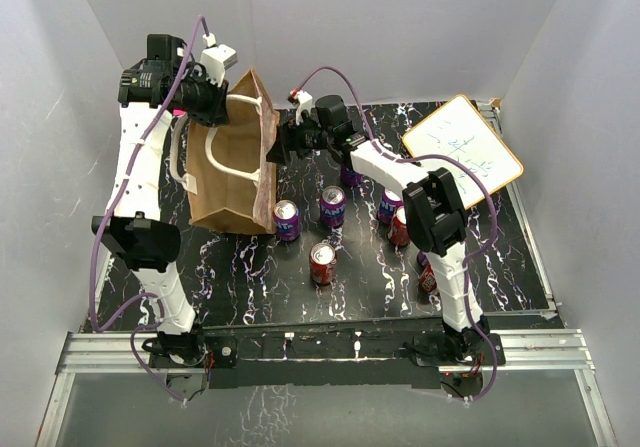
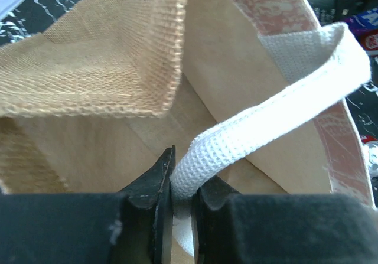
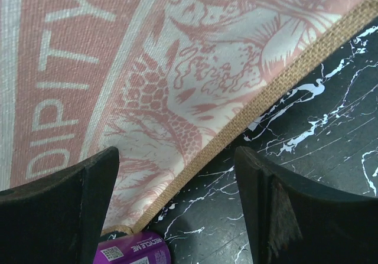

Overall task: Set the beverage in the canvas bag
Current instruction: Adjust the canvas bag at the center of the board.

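Note:
The brown canvas bag point(image 1: 232, 172) stands open at the left of the table. My left gripper point(image 1: 215, 102) is above its far end, shut on one cream loop handle point(image 2: 266, 116) and holding it up; the bag's inside point(image 2: 106, 146) shows below. My right gripper point(image 1: 283, 145) is open and empty, right beside the bag's printed side point(image 3: 147, 69). A purple can point(image 3: 133, 249) stands just under it. More purple cans point(image 1: 286, 219) point(image 1: 332, 205) and red cans point(image 1: 322, 263) stand on the table to the right of the bag.
A white board with a wooden frame point(image 1: 462, 151) lies tilted at the back right. Other cans point(image 1: 398, 225) stand partly hidden behind my right arm. The black marble tabletop point(image 1: 380, 287) is walled by white panels.

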`<act>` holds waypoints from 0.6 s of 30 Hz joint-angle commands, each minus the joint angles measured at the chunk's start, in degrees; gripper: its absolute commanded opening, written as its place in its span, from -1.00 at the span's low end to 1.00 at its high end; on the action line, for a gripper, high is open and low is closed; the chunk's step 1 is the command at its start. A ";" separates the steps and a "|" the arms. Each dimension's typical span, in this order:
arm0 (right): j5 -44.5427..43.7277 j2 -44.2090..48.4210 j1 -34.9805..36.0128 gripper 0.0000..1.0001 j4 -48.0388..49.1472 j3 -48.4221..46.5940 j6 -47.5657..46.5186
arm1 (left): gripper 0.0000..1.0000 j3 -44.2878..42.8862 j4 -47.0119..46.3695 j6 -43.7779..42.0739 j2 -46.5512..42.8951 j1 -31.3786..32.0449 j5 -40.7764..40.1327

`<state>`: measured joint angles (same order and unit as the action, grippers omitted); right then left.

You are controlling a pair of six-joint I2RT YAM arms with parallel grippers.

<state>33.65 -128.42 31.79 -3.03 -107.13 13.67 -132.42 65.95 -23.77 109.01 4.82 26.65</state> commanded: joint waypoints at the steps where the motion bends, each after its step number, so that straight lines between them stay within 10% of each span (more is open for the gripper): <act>1: -1.52 -0.22 0.19 0.62 4.43 -3.35 1.82 | -0.76 -2.52 4.15 1.17 -0.08 0.05 7.78; 18: -3.42 -1.09 0.46 0.57 4.22 -4.58 2.83 | -0.14 -4.76 4.88 10.02 3.17 -0.16 23.55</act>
<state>31.22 -129.49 31.86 -2.33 -108.66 16.03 -137.91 72.60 -20.08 112.27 4.67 40.10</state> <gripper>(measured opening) 0.789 0.418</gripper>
